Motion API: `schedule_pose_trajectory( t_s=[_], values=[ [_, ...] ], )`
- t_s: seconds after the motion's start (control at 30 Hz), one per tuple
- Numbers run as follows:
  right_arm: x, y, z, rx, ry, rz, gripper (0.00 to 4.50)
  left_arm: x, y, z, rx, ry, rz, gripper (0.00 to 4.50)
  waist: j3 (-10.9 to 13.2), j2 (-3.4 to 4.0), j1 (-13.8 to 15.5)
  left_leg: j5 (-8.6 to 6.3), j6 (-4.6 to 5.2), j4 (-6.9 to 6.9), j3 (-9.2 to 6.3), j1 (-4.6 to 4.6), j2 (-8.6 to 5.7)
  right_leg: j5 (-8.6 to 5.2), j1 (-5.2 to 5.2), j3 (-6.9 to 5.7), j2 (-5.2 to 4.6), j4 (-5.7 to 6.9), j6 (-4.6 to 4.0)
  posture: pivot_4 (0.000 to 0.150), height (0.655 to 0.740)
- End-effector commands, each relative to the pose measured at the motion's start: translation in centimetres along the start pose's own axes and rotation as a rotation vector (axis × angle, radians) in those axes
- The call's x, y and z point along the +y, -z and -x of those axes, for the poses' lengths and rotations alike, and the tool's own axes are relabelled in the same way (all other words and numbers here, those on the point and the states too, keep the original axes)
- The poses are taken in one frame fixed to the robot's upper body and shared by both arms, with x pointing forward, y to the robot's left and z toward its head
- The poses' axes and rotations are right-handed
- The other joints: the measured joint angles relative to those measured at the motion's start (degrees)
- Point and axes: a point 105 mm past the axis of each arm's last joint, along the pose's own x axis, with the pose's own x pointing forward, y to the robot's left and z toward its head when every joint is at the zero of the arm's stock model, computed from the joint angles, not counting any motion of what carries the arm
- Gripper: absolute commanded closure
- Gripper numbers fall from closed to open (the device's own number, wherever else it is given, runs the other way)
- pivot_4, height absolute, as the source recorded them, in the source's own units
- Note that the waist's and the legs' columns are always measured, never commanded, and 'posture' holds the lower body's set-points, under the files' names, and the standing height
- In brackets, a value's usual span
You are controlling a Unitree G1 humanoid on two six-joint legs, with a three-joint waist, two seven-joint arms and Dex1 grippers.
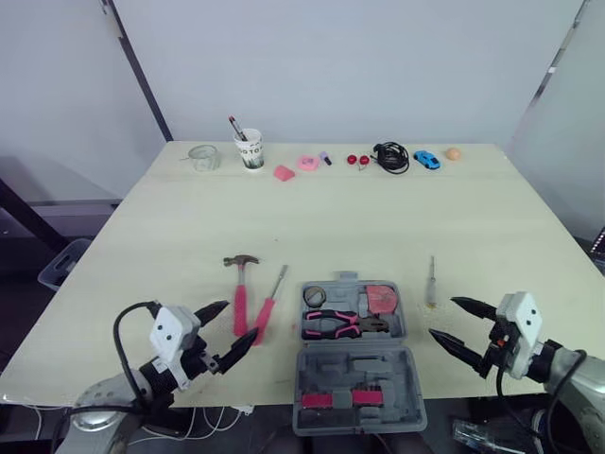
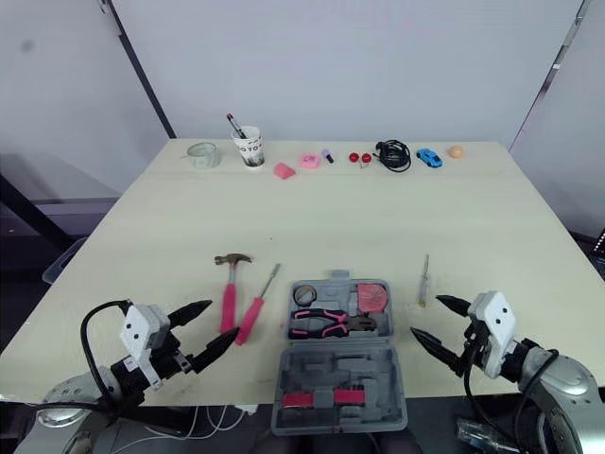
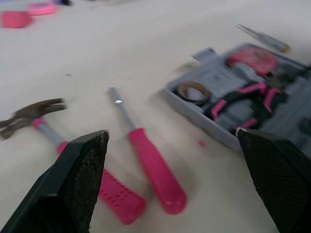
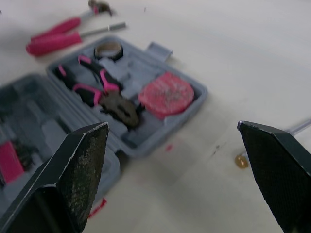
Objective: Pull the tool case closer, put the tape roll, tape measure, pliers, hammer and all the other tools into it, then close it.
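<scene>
Jaws of both grippers stand wide open and hold nothing. The left gripper [image 1: 242, 319] is near the front edge of the light wooden table [image 1: 378, 218], close to the handle ends of two tools. These are the hammer with a pink handle and metal head [image 1: 240, 293] and, just beside it, the screwdriver with a pink handle [image 1: 268, 307]. The right gripper [image 1: 442, 317] is on the other side of the case, near the thin pale screwdriver [image 1: 431, 282].

Between the two grippers the grey plastic tool case [image 1: 354, 364] lies open at the front edge. Its far half holds the brown tape roll [image 1: 315, 296], the pink and black pliers [image 1: 345, 323] and the round pink tape measure [image 1: 382, 299]. A pink part [image 1: 328, 400] sits in the near half.

At the far edge stands a white paper cup [image 1: 250, 149] with dark letters, too small to read with certainty. No writing on the case can be read.
</scene>
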Motion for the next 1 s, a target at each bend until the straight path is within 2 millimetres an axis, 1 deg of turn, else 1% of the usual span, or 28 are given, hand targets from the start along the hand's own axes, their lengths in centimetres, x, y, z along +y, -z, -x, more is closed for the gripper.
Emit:
schedule_pose_trajectory(
  t_s=[0.03,0.13,0.23,0.27,0.3,0.33,0.37,0.4,0.43,0.5,0.57,0.6,0.83,1.0],
  values=[
    [-0.2,0.4,-0.6,0.058,-0.058,0.084,0.04,-1.2,-0.1,-0.9,0.027,0.155,-0.089,0.00,0.0,-0.01,0.1,0.00,0.00,0.01,-0.01,0.00,-0.01,0.00,0.00,-0.01,0.01,0.00,0.00,0.150,0.7400],
    [-0.2,0.8,-1.0,0.091,-0.101,0.105,0.04,-1.7,0.6,-1.3,0.072,0.249,-0.128,0.00,0.1,0.00,0.1,0.00,0.00,0.02,0.00,-0.01,-0.01,0.00,-0.01,0.01,0.05,0.00,0.00,0.150,0.7400],
    [-0.2,0.8,-1.4,0.098,-0.133,0.118,0.04,-1.4,0.7,-1.7,0.082,0.285,-0.140,0.00,0.1,0.01,0.2,0.00,0.00,0.01,0.00,-0.02,0.00,0.00,0.00,0.00,0.09,0.00,0.00,0.150,0.7400],
    [-0.1,0.8,-1.6,0.101,-0.142,0.122,0.56,-1.4,0.8,-1.8,0.086,0.298,-0.142,0.54,0.1,0.00,0.2,0.00,0.00,0.02,0.00,-0.01,0.00,0.00,0.00,0.00,0.09,0.01,0.00,0.150,0.7400],
    [0.0,0.8,-1.7,0.104,-0.150,0.126,0.84,-1.3,0.9,-1.9,0.095,0.314,-0.151,0.85,0.1,-0.01,0.2,0.00,0.01,0.02,-0.01,-0.02,0.00,0.01,0.00,0.00,0.11,0.01,0.01,0.150,0.7400],
    [0.1,0.9,-1.8,0.109,-0.161,0.127,1.42,-1.3,1.1,-1.9,0.105,0.331,-0.159,1.38,0.1,-0.03,0.2,0.00,0.01,0.02,-0.01,-0.01,0.01,0.01,0.01,-0.01,0.11,0.01,0.01,0.150,0.7400],
    [0.1,1.0,-1.9,0.112,-0.172,0.124,1.82,-1.3,1.2,-2.0,0.115,0.345,-0.155,1.76,0.1,-0.03,0.2,0.00,0.01,0.02,-0.01,-0.01,0.00,0.01,0.01,-0.01,0.11,0.01,0.01,0.150,0.7400],
    [0.2,1.1,-2.0,0.116,-0.181,0.124,2.40,-1.2,1.4,-2.0,0.125,0.358,-0.155,2.36,0.1,-0.03,0.3,0.00,0.00,0.02,0.00,-0.01,0.00,0.01,0.01,-0.01,0.12,0.01,0.01,0.150,0.7400],
    [0.3,1.3,-2.1,0.127,-0.195,0.130,2.88,-1.2,1.6,-2.0,0.138,0.374,-0.163,2.78,0.1,-0.03,0.3,0.00,0.01,0.02,0.00,-0.01,0.00,0.01,0.01,-0.01,0.12,0.01,0.01,0.150,0.7400],
    [0.5,1.6,-2.3,0.140,-0.211,0.140,3.96,-1.1,1.8,-2.1,0.151,0.396,-0.170,3.80,0.1,-0.03,0.3,0.00,0.01,0.02,0.01,-0.01,0.00,0.01,0.01,0.00,0.12,0.02,0.01,0.150,0.7400],
    [0.5,2.1,-2.5,0.162,-0.228,0.159,4.46,-1.0,2.0,-2.3,0.166,0.421,-0.164,4.31,0.1,-0.05,0.3,0.00,0.01,0.03,0.01,-0.01,0.01,0.01,0.02,0.01,0.11,0.02,0.01,0.150,0.7400],
    [0.6,2.4,-2.7,0.170,-0.235,0.160,4.50,-1.0,2.2,-2.4,0.179,0.435,-0.173,4.47,0.1,-0.05,0.3,0.01,0.01,0.05,0.04,0.00,0.00,0.01,0.03,-0.02,0.13,0.04,0.01,0.150,0.7400],
    [1.1,3.7,-3.8,0.220,-0.299,0.204,4.50,-1.6,3.3,-3.8,0.224,0.488,-0.144,4.47,0.1,-0.04,0.7,0.01,0.01,0.09,0.14,0.01,-0.05,0.01,0.06,-0.02,0.16,0.08,0.01,0.150,0.7400],
    [1.3,4.0,-4.6,0.227,-0.330,0.219,4.50,-1.6,3.9,-4.7,0.257,0.506,-0.134,4.47,0.1,-0.04,0.8,0.01,0.01,0.15,0.14,0.01,-0.07,0.02,0.08,-0.03,0.21,0.13,0.01,0.150,0.7400]
  ],
)
